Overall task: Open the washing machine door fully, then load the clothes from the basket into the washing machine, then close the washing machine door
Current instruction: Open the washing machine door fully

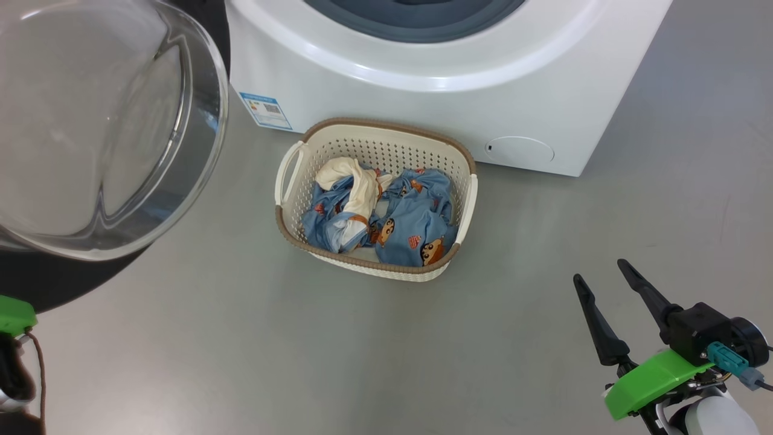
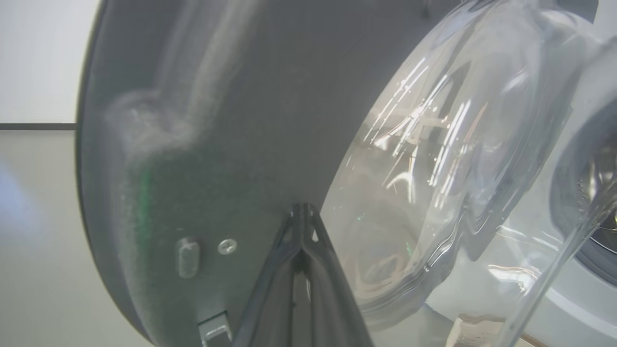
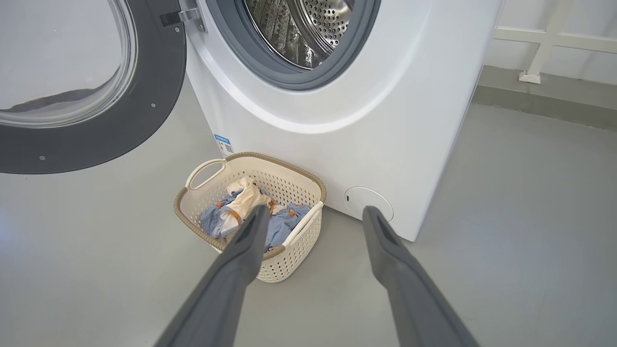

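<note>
Door open leftward, basket lengthwise along washer

The right gripper stands wide open, its two long dark fingers splayed in a V with nothing between their tips. Behind the finger roots sit a black block and a green wrist cover, then the pale forearm. The left gripper is closed tight, with both fingers meeting at the tips
</note>
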